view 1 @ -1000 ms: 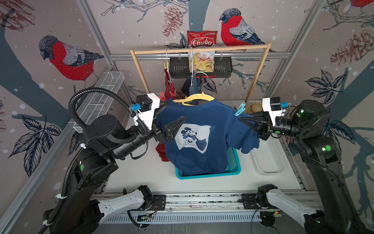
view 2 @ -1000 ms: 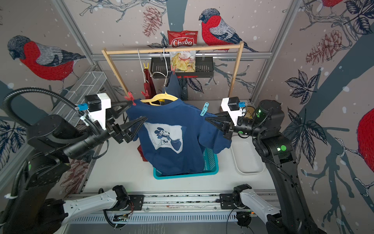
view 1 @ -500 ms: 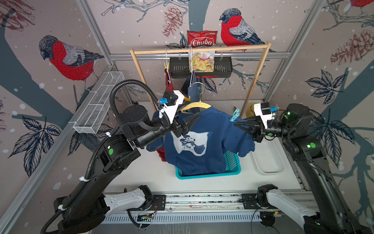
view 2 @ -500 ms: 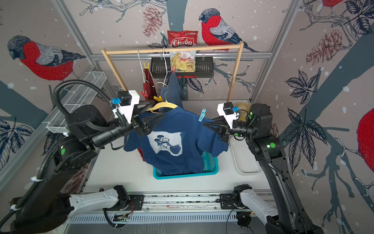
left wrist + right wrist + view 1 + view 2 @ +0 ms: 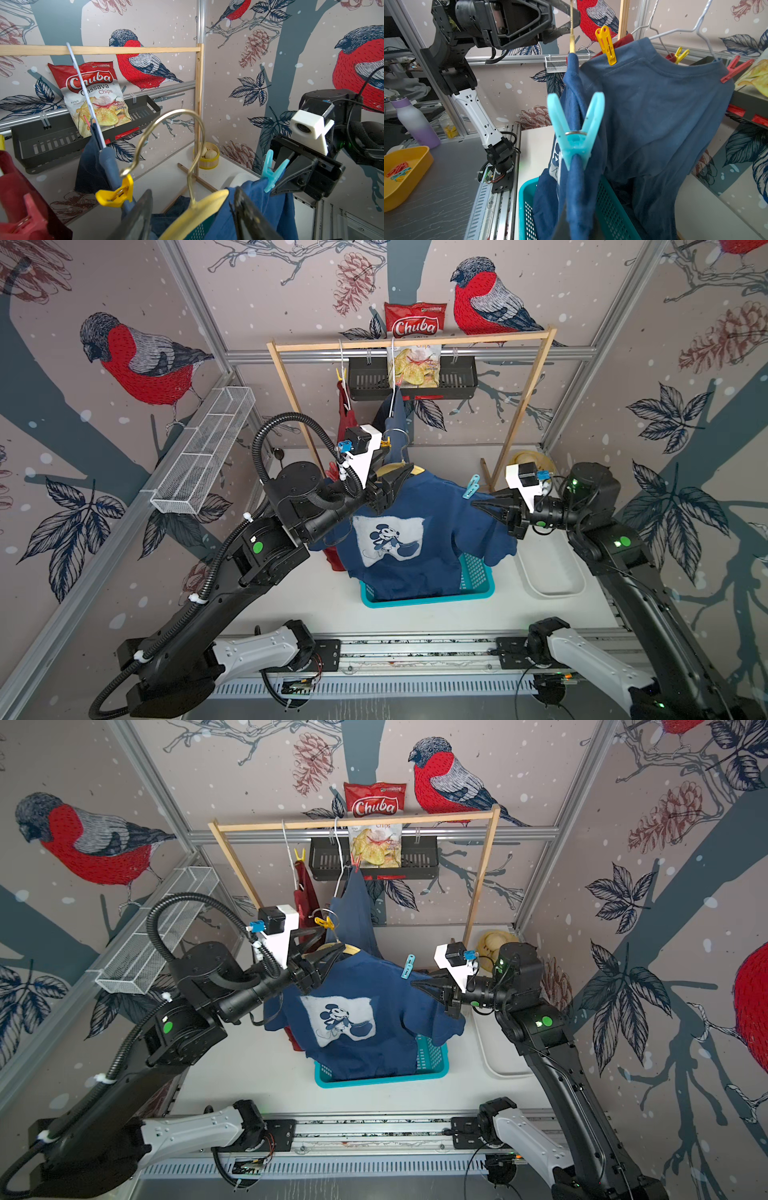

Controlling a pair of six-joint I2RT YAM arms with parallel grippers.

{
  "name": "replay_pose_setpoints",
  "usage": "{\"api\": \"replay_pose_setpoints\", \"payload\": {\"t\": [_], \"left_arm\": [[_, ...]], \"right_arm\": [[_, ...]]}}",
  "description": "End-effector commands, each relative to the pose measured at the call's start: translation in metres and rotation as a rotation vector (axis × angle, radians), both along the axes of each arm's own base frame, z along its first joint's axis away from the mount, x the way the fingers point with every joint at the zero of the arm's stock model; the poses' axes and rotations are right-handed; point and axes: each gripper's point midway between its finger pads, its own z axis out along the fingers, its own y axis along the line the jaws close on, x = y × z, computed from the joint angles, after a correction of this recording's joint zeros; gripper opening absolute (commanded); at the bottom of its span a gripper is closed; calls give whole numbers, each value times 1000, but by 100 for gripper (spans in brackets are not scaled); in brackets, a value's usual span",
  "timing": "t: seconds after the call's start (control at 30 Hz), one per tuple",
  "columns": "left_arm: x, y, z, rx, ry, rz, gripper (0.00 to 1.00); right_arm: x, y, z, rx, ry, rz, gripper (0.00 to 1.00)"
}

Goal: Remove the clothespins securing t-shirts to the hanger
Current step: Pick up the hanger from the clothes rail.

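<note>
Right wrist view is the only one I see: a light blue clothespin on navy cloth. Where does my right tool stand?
Observer: The right tool is shut, pinching the navy t-shirt next to that light blue clothespin.
Operator: Is the hanger's hook on the rail?
Observer: No, the gold hook hangs free of the wooden rail.
Operator: What stands near my arm?
Observer: A small round basket, beside the rack's post.

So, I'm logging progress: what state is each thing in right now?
light blue clothespin, clipped on navy t-shirt.
navy t-shirt, on yellow hanger, hem in teal basket.
yellow hanger, off the rail.
left claw, open around yellow hanger.
right claw, shut on navy t-shirt.
yellow clothespin, clipped on blue t-shirt.
</note>
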Motion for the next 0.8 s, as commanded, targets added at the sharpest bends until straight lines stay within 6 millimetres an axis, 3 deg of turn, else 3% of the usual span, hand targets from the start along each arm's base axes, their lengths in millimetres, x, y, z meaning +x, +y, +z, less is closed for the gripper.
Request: {"api": "replay_pose_setpoints", "payload": {"t": [0.0, 0.3, 0.37, 0.5, 0.6, 0.77], "left_arm": [[8, 3, 18, -125, -4, 41, 52], [19, 2, 8, -151, 39, 82, 16], [19, 2, 6, -152, 46, 81, 0], [17, 2, 7, -143, 42, 70, 0], [13, 1, 12, -135, 26, 51, 0], [7, -2, 20, -105, -22, 18, 0]], "right_arm": [[4, 3, 6, 7, -88, -31, 0], [-2, 6, 3, 7, -109, -30, 0], [-1, 5, 3, 10, -113, -35, 0], [3, 4, 3, 10, -111, -58, 1], [4, 3, 6, 18, -119, -78, 10], [1, -1, 14, 43, -125, -102, 53]]}}
